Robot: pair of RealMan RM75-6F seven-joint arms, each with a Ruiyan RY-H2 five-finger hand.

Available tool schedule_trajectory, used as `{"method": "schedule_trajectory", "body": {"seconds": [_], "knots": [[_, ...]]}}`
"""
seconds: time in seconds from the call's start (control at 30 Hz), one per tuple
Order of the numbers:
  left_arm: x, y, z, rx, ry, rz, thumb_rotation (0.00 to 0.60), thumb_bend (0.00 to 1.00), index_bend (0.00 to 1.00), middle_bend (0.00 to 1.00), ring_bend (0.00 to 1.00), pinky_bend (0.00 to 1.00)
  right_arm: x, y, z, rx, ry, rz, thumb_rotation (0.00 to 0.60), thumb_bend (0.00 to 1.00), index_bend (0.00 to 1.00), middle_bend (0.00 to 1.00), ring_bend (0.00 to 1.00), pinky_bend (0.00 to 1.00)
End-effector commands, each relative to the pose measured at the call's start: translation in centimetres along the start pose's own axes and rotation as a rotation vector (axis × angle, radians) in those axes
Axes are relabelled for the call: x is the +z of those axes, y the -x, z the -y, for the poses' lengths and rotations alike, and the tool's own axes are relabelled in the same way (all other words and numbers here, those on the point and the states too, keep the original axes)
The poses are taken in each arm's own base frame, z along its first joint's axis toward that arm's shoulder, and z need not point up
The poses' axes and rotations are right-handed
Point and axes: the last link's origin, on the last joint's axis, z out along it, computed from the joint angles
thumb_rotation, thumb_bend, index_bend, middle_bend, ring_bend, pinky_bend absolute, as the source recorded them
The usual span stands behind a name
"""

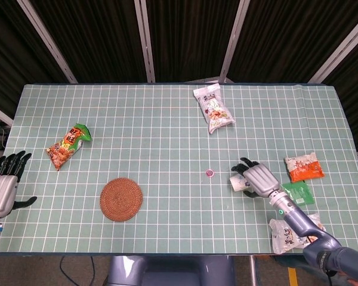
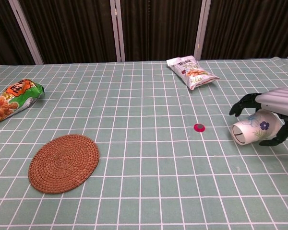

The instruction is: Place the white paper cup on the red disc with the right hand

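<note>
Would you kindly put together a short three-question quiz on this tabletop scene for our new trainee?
1. True or false: the white paper cup stands upright on the red disc.
2. Which hand is by the cup? A) left hand B) right hand
3. Fill in: the woven coaster lies to the ___ of the disc in the chest view.

Key: 1 false, the cup is tipped sideways beside the disc; 2 B; 3 left.
</note>
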Motion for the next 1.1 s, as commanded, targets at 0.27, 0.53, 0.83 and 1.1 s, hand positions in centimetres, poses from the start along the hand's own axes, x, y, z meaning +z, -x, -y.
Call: {"method": "schedule_trajectory", "body": {"seconds": [0.27,0.53,0.83,1.1], "knots": [[0.0,-0.1,0.0,-0.004,0.004,0.001,0.600,0.00,0.00,0.00,0.00,0.00,-2.6,-2.0,1.6,-0.295,-0.016,-0.058,0.600,0.00,0.00,0.00,0.00,0.00],[-0.1,-0.3,0.0,-0.010,0.012,-0.002,0.600,0.00,0.00,0.00,0.00,0.00,-2.8,-1.5,4.3,-0.558,-0.086,-0.053,0.600,0.00,0.00,0.00,0.00,0.00],[-0.1,-0.3,0.1,-0.013,0.011,0.001,0.600,0.00,0.00,0.00,0.00,0.00,-0.2,-0.6,4.7,-0.671,-0.062,-0.031,0.600,0.00,0.00,0.00,0.00,0.00],[0.1,-0.1,0.1,-0.009,0.009,0.010,0.600,0.00,0.00,0.00,0.00,0.00,1.3,0.0,4.2,-0.808,-0.072,-0.042,0.600,0.00,0.00,0.07,0.00,0.10]]}}
